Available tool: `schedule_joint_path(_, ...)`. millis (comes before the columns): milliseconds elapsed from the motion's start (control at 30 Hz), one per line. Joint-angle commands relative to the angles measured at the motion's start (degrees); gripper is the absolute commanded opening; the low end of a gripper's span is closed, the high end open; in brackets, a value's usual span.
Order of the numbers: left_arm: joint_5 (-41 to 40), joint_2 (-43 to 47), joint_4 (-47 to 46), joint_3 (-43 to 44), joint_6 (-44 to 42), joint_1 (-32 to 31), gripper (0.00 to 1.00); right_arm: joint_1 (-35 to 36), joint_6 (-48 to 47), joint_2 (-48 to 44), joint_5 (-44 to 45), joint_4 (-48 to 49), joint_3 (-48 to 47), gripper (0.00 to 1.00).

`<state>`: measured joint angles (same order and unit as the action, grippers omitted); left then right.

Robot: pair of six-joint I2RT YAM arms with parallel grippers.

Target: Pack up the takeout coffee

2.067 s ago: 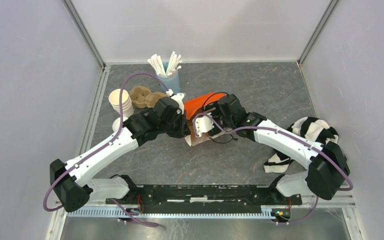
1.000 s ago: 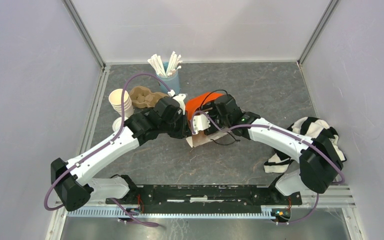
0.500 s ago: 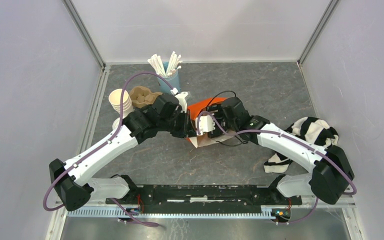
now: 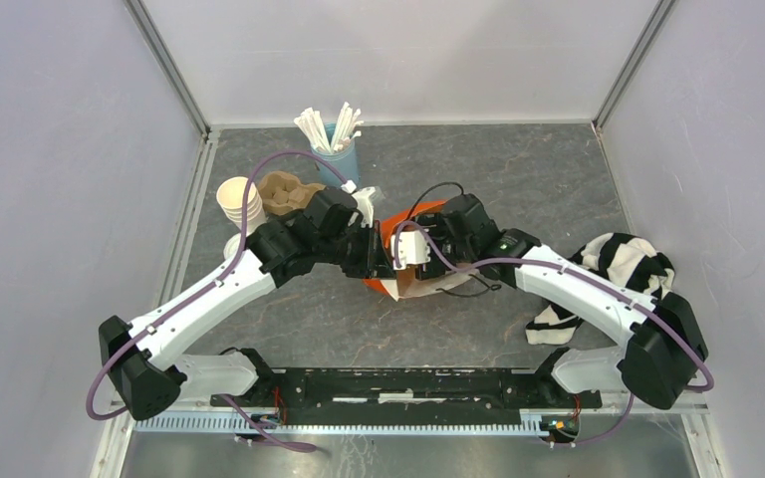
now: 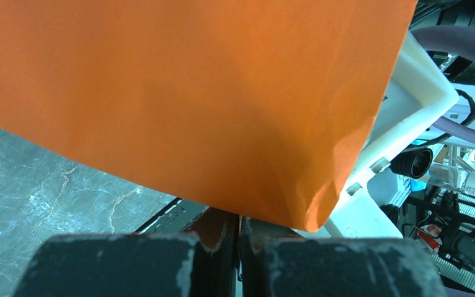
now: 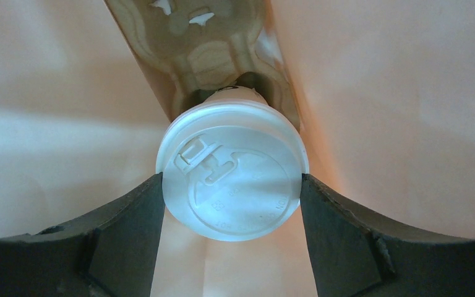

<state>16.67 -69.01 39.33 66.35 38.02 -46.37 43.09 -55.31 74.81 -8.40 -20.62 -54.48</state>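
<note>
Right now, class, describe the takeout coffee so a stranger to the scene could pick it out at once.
Look to the middle, where both arms meet at the orange bag. Inside it, between the fingers of the right tool, is the takeout coffee. Unlike the lidless stacked cups at the left, it wears a round white lid.

The top view looks down from above and behind the arms (image 4: 209, 299) over the whole counter (image 4: 518, 169). The left wrist view sits close against the outside of the bag (image 5: 192, 93). The right wrist view looks inside it, close on the cup (image 6: 232, 179). All three share the bag.
</note>
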Motion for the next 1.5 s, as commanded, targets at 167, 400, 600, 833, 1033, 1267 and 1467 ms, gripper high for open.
schedule_joint_path(167, 1.17, 0.05, -1.01, -0.47, 4.00, 0.58, 0.07, 0.42, 2.98, 4.98, -2.63, -6.00, -5.63, 0.29)
schedule_joint_path(400, -2.54, 0.57, 2.05, 0.20, 5.66, 0.86, 0.14, 0.83, 5.33, 9.73, -3.86, -8.92, -9.12, 0.29)
schedule_joint_path(600, -5.67, 1.21, 5.45, 3.45, 3.21, 0.93, 0.35, 1.70, 6.49, 12.69, -1.84, -11.19, -11.73, 0.29)
schedule_joint_path(833, -17.20, 3.62, 14.41, 13.35, -3.52, 1.11, 0.64, 3.08, 5.76, 18.48, -0.35, -16.84, -17.79, 0.30)
schedule_joint_path(1033, -35.72, 5.48, 19.77, 21.64, -7.00, 1.19, 0.69, 4.95, 7.41, 23.96, 1.52, -22.40, -24.94, 0.32)
schedule_joint_path(1267, -39.63, 8.35, 16.27, 23.97, -13.26, 1.19, 0.71, 6.30, 6.73, 30.70, 5.96, -26.32, -30.39, 0.33)
schedule_joint_path(1467, -39.62, 7.38, 17.85, 26.65, -16.98, 1.19, 0.71, 6.38, 8.41, 36.03, 7.00, -27.74, -32.37, 0.32)
